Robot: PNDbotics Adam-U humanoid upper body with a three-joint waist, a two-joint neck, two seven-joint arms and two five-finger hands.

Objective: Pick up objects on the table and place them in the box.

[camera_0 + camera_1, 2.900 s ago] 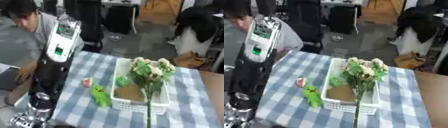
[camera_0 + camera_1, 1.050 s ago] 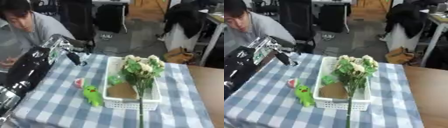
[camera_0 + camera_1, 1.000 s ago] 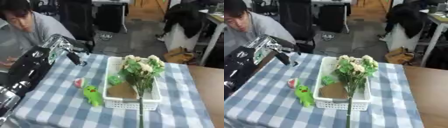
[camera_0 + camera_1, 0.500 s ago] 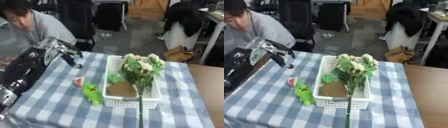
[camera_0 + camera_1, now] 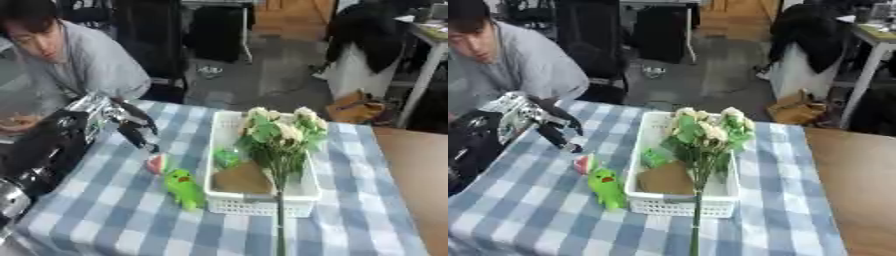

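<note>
No legible txt, labels or nos. anywhere.

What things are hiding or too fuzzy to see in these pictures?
- Right hand: in neither eye view.
- Small red thing beside the green toy: blurred, but looks like a watermelon slice.
- Basket floor: the bouquet covers part; a green thing and a brown thing inside are unclear.
- Bouquet stem: cut off by the bottom edge.

Checked table (image 5: 114,215) with a white basket (image 5: 259,201)

Just left of the basket lie a green toy (image 5: 185,187) and what looks like a watermelon slice (image 5: 157,163).
</note>
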